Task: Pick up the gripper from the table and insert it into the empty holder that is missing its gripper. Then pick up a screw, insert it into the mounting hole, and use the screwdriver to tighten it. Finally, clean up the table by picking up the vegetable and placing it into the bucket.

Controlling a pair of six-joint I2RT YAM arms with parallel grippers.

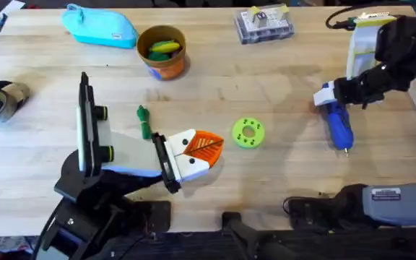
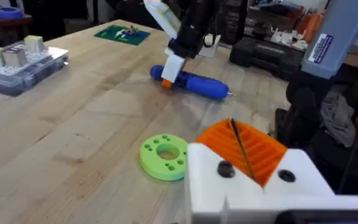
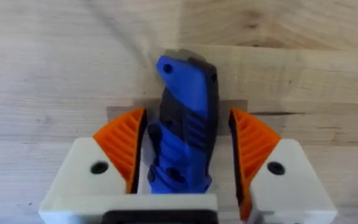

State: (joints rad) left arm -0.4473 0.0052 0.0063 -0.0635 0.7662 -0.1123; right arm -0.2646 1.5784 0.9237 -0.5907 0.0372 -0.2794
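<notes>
1. Pale wooden table (image 1: 215, 79) carries everything, with a turquoise pouch (image 1: 100, 27) near its far left corner and a clear parts box (image 1: 264, 24) along the far edge right of centre.
2. The bucket (image 1: 163, 52) stands near the far edge just right of the pouch, with yellow and green items inside it.
3. The vegetable (image 1: 144, 121) lies left of centre, touching or just beside the white left arm's housing.
4. The left gripper (image 1: 202, 148) is raised near the table's middle, towards the near edge. Its orange ribbed pads (image 2: 244, 149) are pressed together with only a thin dark line between them, and nothing can be seen held.
5. A lime-green disc (image 1: 248, 133) with holes lies just beside the left gripper's tip, on the side towards the right edge.
6. The screwdriver (image 1: 338, 123) lies flat near the right edge, its thin bit pointing at the near edge.
7. The right gripper (image 3: 182, 155) sits over the screwdriver's far end, its fingers (image 3: 120, 146) spread either side of the blue body. One pad looks close against it, but firm contact cannot be told.
8. The left wrist view shows that gripper (image 2: 178, 59) down on the screwdriver's (image 2: 194, 82) end.
</notes>
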